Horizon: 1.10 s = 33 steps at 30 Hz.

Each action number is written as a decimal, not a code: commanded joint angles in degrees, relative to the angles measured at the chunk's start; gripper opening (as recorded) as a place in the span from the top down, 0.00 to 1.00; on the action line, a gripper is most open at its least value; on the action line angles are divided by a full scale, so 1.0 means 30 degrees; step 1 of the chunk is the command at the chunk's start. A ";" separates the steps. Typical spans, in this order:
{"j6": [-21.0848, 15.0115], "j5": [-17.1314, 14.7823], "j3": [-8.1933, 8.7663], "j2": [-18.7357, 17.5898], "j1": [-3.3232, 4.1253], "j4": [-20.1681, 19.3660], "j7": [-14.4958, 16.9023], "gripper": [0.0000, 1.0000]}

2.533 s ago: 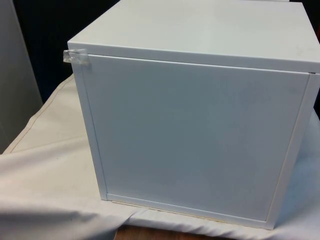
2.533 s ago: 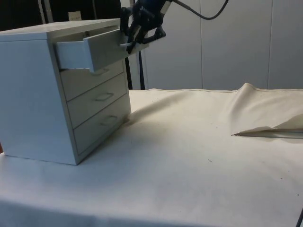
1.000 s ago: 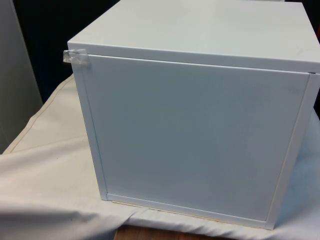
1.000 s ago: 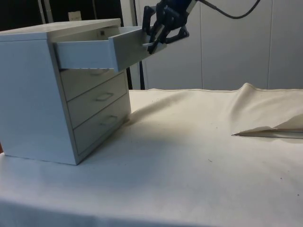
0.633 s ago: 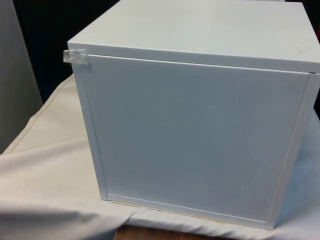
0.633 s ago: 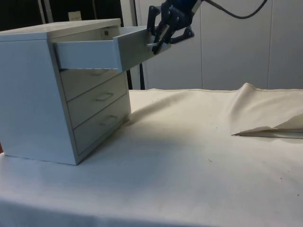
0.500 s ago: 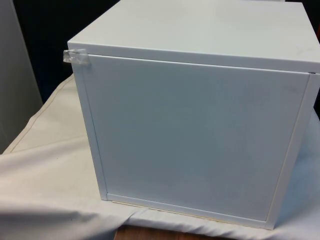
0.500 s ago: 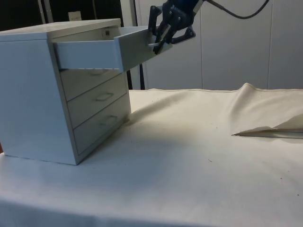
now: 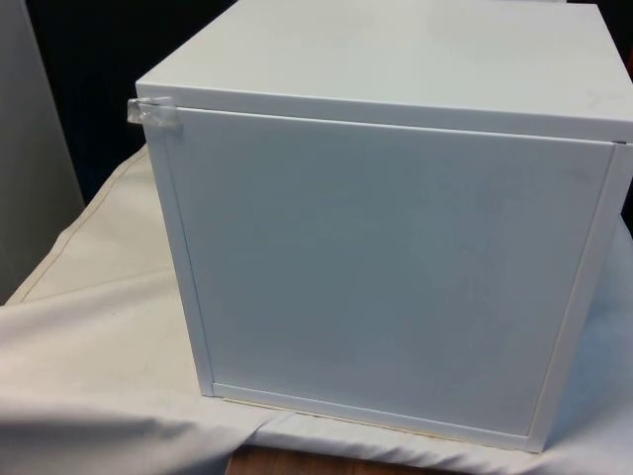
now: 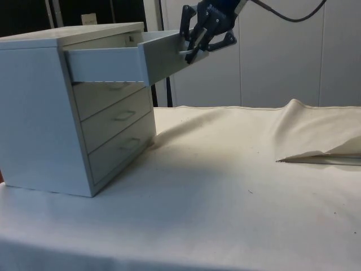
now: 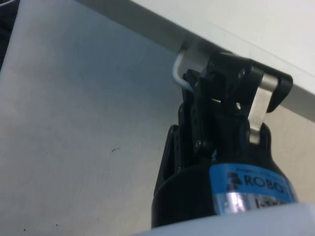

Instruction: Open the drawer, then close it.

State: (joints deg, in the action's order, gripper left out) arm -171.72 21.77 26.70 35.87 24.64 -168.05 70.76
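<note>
While the chest [image 9: 396,247] turns its plain white back to us in the front view, it stands on the cloth [image 9: 89,327]; from the side we see the top drawer [image 10: 127,61] pulled well out over three shut ones, and the gripper [image 10: 192,49] sits right at its front; at the wrist, we see the fingers [image 11: 216,88] clamped on the drawer's thin metal handle [image 11: 178,73].
</note>
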 commanded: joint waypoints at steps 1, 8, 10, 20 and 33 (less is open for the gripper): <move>0.0210 0.0286 -0.0439 0.0936 -0.0554 -0.0993 -0.0134 1.00; 0.0038 0.0286 -0.0191 0.0688 -0.0439 -0.0993 0.0057 1.00; -0.0076 0.0306 -0.0172 0.0630 -0.0477 -0.1050 0.0076 1.00; -0.1261 0.0306 -0.0057 0.0535 -0.0802 -0.1700 0.0439 1.00; -0.1261 0.0306 -0.0057 0.0535 -0.0802 -0.1700 0.0439 0.58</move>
State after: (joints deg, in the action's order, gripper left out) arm -175.21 21.77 27.33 36.04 23.72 -170.63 71.91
